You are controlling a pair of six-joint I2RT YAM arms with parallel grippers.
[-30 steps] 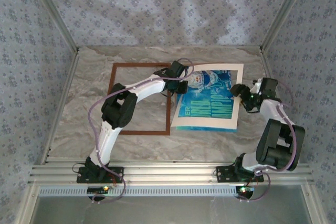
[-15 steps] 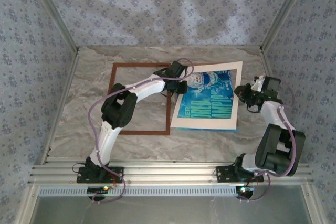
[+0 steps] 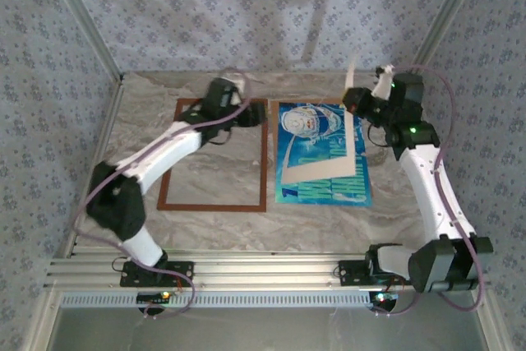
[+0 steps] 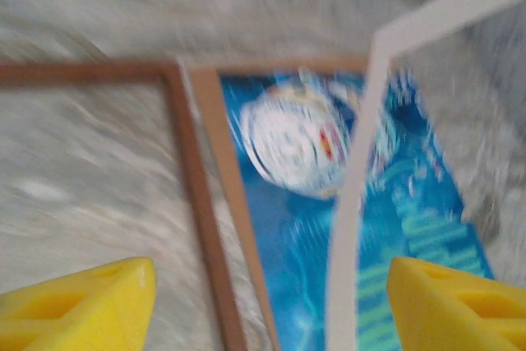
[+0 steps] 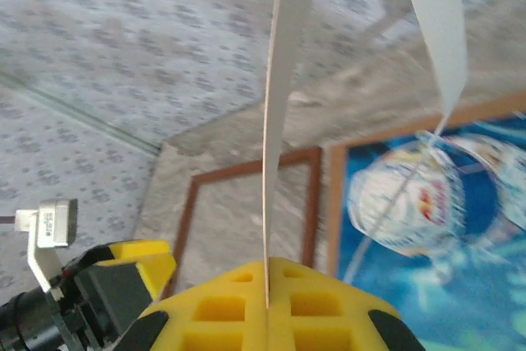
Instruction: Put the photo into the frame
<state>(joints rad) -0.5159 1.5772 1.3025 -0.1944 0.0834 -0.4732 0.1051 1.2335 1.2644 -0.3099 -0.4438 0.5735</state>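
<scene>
Top view first: the frame [image 3: 214,207] flat on the marbled table [image 3: 329,223], left of centre, with bare table inside its four rails. Directly at 3 o'clock of it, just beside the right rail, find the photo [image 3: 316,150] — face up, outside the frame, helmeted figure toward 12 o'clock and lettering toward 6. Under the print, a thin brown backing board [image 4: 230,195] (peeking out as a tan strip along the print's left edge in the left wrist view). Touching the rail or merely close: impossible to tell.

Right gripper [image 3: 355,98] at about 1 o'clock of the photo, above its far right corner, pinching the edge of the white mat [image 4: 352,203]. In the right wrist view, see the yellow pads [image 5: 308,285] pressed together on that thin card, with the card running straight up from the pinch. Mat tilted up on its 3 o'clock side, with the 6 o'clock strip slanting across the lettering. Raised above the print there, not lying flat on it.

Left gripper [image 3: 249,113] at the frame's 1 o'clock corner, near the photo's far left corner. Fingers [image 4: 82,306] spread wide — one yellow tip at either lower corner of the left wrist view, nothing gripped between them, only the frame's right rail, the tan strip, the print and part of the white mat below. Blurred, that view.
</scene>
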